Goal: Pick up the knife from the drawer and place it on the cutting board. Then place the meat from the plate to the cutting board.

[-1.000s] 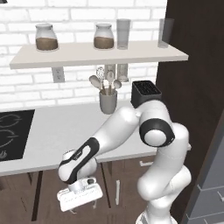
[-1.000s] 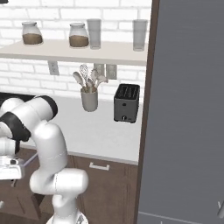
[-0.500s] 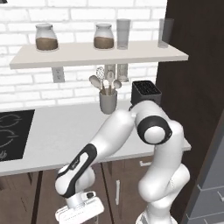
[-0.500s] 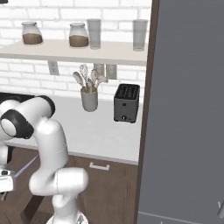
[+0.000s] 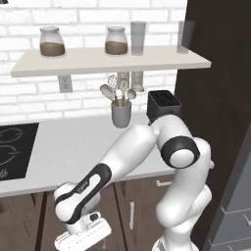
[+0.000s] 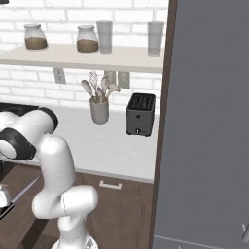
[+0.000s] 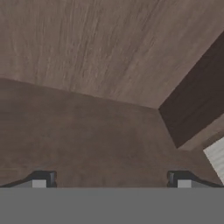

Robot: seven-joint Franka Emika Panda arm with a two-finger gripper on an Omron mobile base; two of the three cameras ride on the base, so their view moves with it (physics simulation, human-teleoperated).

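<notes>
A tall dark cabinet [image 6: 209,121] is seen well above the claw and to its right. The grey counter [image 5: 73,152] and the shelf [image 5: 112,61] lie above the claw, with the black cooktop [image 5: 12,149] up and to its left, cut off by the picture's edge. Dark wood cabinet fronts [image 5: 132,206] are seen just behind the claw.

In the left base view the claw [image 5: 73,242] hangs low below the counter edge, its fingers cut off by the bottom border. In the right base view only a corner of the hand is caught at the left edge. In the hand view the claw [image 7: 111,180] is shown spread wide, with nothing between the fingertips [image 7: 43,178]. Brown wood panels [image 7: 100,65] lie ahead of it; which surfaces these are cannot be told.

A toaster [image 6: 141,114], a utensil holder [image 5: 121,112], two jars [image 5: 51,41] and two glasses [image 5: 138,37] stand well above the claw.

A thin pale streak [image 6: 26,190] slants just beside the claw in the right base view; whether it is the knife's blade cannot be told.
</notes>
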